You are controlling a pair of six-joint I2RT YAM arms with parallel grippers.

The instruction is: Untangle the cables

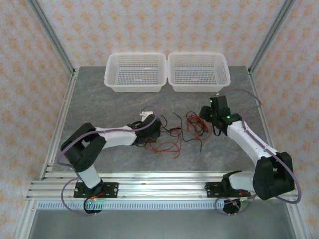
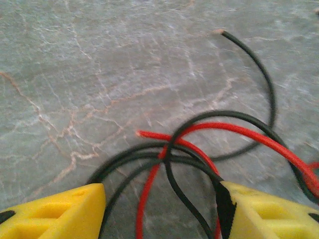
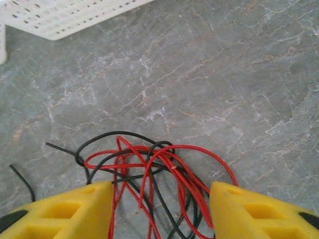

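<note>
Cables (image 1: pixel 172 133) lay in a loose red-and-black scatter at mid-table on the grey marbled table (image 1: pixel 99 104), between the two arms and well short of the white baskets (image 1: pixel 135 72) set side by side at the far edge. Left gripper (image 1: pixel 149 130) sat low at the left end of the scatter, right gripper (image 1: pixel 207 119) at the right end, where a denser clump of red wire was bunched. From the left wrist, the left gripper (image 2: pixel 162 214) had its yellow fingers (image 2: pixel 55 214) spread wide apart. Several black loops and two red strands of the cables (image 2: pixel 169 149) crossed in the gap, running down between the fingers; a black strand ran along the inner edge of the right-hand finger, but nothing was pinched. One black end curved away across bare stone. From the right wrist, the right gripper (image 3: pixel 162 214) was likewise open, its fingers (image 3: pixel 259 214) well apart. A knot of red loops threaded with black, part of the cables (image 3: pixel 149 159), sat on the stone between and just ahead of them, ungripped. A corner of one basket (image 3: pixel 65 17) showed at the top left of that view.
</note>
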